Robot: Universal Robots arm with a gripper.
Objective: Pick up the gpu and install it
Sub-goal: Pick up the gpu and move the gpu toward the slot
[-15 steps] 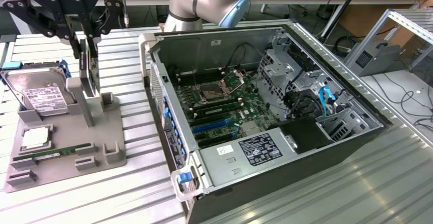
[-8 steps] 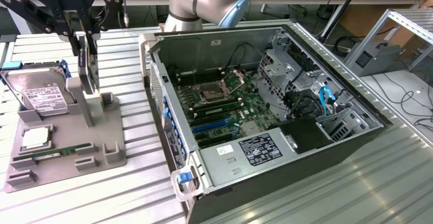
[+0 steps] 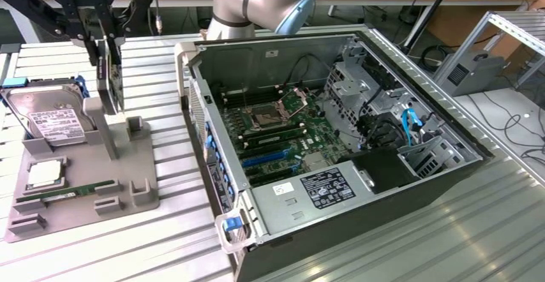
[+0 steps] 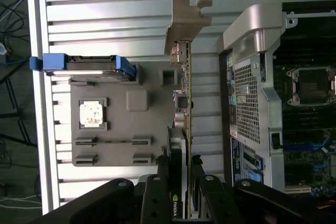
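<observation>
On the table (image 3: 170, 244), a holder tray (image 3: 127, 167) lies at the exterior view's left, a computer case (image 3: 281, 215) at its right. On the tray — hard drive (image 3: 55, 119) in the far-left corner, memory stick (image 3: 81, 191) nearer the front; gpu held upright above the tray.

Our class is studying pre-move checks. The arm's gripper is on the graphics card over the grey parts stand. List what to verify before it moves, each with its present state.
1. Gripper shut on both faces of the gpu: ok.
2. gpu standing on edge, not tilted: ok.
3. gpu lifted clear of the grey stand: ok.
4. Computer case side open: ok.
5. Blue expansion slot empty: ok.
6. Hard drive seated in the stand, apart from the gpu: ok.
</observation>
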